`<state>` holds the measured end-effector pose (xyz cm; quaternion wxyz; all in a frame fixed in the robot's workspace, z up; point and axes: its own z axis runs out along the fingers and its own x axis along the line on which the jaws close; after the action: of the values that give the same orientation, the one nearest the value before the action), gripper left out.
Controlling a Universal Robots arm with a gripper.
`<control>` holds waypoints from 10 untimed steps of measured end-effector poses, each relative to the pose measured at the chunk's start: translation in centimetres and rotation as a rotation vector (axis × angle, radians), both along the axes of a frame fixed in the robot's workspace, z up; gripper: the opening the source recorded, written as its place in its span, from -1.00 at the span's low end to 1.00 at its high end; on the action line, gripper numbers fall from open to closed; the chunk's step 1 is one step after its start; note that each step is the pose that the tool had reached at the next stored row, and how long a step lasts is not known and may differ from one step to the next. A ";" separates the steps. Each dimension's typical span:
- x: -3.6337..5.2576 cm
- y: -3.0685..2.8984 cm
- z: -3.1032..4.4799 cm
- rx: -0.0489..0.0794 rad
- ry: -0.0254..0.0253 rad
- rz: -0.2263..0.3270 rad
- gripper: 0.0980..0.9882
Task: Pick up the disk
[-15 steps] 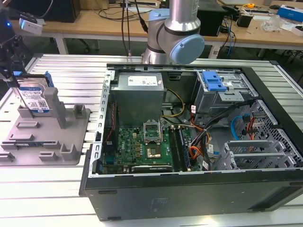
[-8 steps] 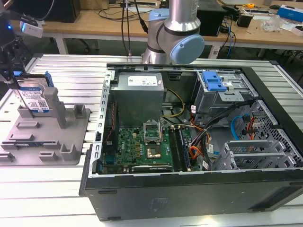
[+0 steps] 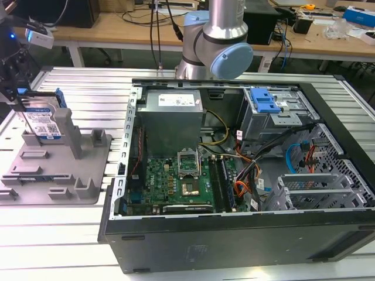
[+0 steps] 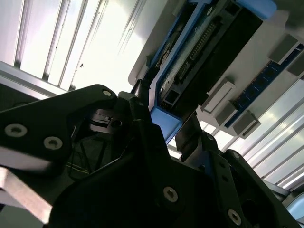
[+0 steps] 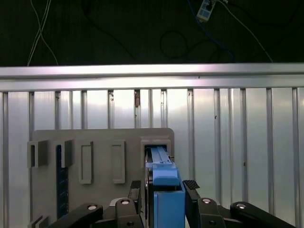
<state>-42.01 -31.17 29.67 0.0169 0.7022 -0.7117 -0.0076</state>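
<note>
One disk (image 3: 44, 120) for you to note: it stands on edge, upright, in the slot of the grey holder (image 3: 88, 175), at the exterior view's left. Its white-and-blue label faces the exterior camera. A blue side rail runs along its upper edge, and in the first wrist view you look straight down on that rail.

The gripper (image 5: 163, 188) sits astride the disk's upper edge, one side of it on each face. In the second wrist view the black linkage reaches right up to the blue rail and the dark connector end of the disk. You cannot tell from these views whether the gripper is clamped on the disk or merely close around it. The disk's lower edge appears seated in the holder; you cannot tell if it has lifted at all.

An upright grey post (image 3: 71, 132) of the holder stands just beside the disk, toward the exterior view's right. The holder lies flat on the ribbed aluminium surface (image 3: 76, 82).

Close beside it, toward the exterior view's right, an open computer case (image 3: 234, 240) lies on its side with the motherboard (image 3: 176, 175) exposed. A blue-fronted drive cage (image 3: 266, 105) sits in its far corner. The arm (image 3: 225, 35) rises behind the case.
</note>
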 end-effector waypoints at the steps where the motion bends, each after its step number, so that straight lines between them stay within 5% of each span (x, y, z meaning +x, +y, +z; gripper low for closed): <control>1: 0.00 0.00 -0.06 0.000 0.0001 0.000 -0.16; 10: 0.00 0.05 -0.09 0.000 -0.0002 0.000 -0.16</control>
<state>-42.01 -31.12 29.58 0.0169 0.7022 -0.7118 -0.0075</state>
